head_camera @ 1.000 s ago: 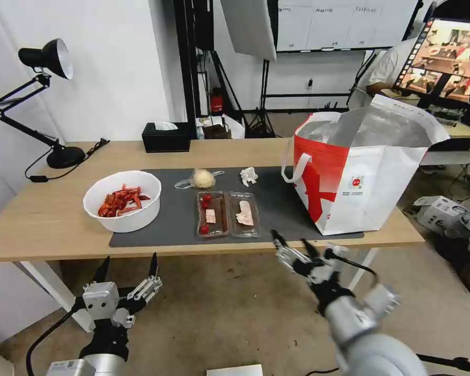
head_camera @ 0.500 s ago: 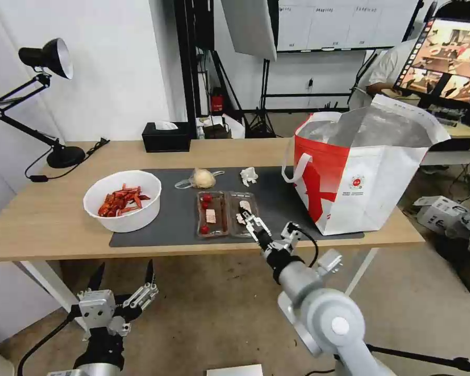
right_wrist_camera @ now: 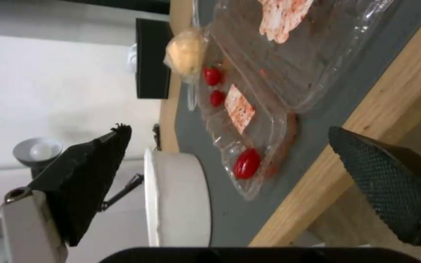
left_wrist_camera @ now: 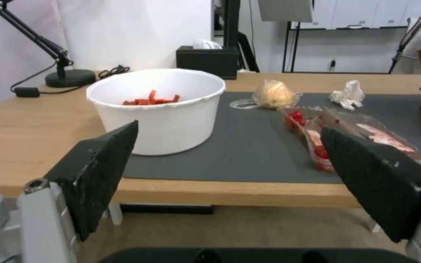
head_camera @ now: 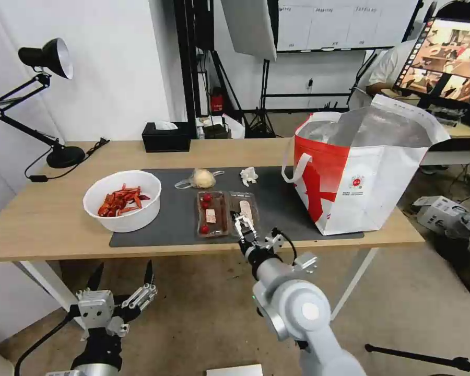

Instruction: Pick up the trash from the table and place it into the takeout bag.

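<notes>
The trash lies on the table (head_camera: 47,219): a white bowl of red shells (head_camera: 122,200), a clear clamshell tray (head_camera: 227,213) with food scraps, a wrapped yellowish lump (head_camera: 203,178) and a crumpled tissue (head_camera: 248,176). The red-and-white takeout bag (head_camera: 360,172) stands open at the table's right end. My right gripper (head_camera: 243,219) hovers open at the tray's near edge. In the right wrist view its open fingers (right_wrist_camera: 227,129) frame the tray (right_wrist_camera: 269,91). My left gripper (head_camera: 124,265) hangs open above table height in front of the table's front edge, facing the bowl (left_wrist_camera: 157,109).
A black tissue box (head_camera: 166,137) sits at the table's back edge and a black desk lamp (head_camera: 47,57) at the far left. A dark grey mat (head_camera: 177,230) lies under the trash. A monitor and a seated person are behind the bag.
My right arm swung left, forward and down to the tray's near end. The left gripper sank slightly.
</notes>
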{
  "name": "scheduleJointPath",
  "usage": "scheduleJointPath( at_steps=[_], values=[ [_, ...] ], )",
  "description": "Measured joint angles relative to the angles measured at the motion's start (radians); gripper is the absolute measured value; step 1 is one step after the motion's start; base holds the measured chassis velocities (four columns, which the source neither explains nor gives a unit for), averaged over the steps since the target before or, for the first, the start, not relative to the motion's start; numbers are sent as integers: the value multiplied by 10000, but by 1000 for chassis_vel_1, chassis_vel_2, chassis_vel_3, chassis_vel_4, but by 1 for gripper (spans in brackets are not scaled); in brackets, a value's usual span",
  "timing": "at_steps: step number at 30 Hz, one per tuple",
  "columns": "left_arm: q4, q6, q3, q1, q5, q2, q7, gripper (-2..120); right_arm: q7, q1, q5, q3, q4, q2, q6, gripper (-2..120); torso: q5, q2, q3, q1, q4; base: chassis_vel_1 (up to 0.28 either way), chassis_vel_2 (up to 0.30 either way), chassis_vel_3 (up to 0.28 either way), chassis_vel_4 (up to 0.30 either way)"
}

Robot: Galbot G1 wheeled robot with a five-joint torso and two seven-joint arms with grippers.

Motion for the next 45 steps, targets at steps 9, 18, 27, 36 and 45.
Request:
scheduleJointPath(
  at_steps=[9,18,27,36,45],
  values=[
    [0,-1,-11,-48,-110,121,-4,100,147,184,-177,-23,-346,303,77,100,2,0,0,0,0,0,0,0,0],
    [0,-8,-9,-85,-155,169,-8,100,158,399,-168,83,-511,297,119,100,2,0,0,0,0,0,0,0,0],
    [1,17,-4,-80,-170,215,-8,100,204,712,173,379,-769,286,135,100,2,0,0,0,0,0,0,0,0],
    [0,50,18,-67,-198,204,-7,100,273,1018,499,516,-1067,277,135,100,2,-1,0,0,0,0,0,0,0],
    [1,54,5,-96,-222,208,-7,100,28,1322,154,460,-1435,271,75,100,2,0,0,0,0,0,0,0,0]
  ],
)
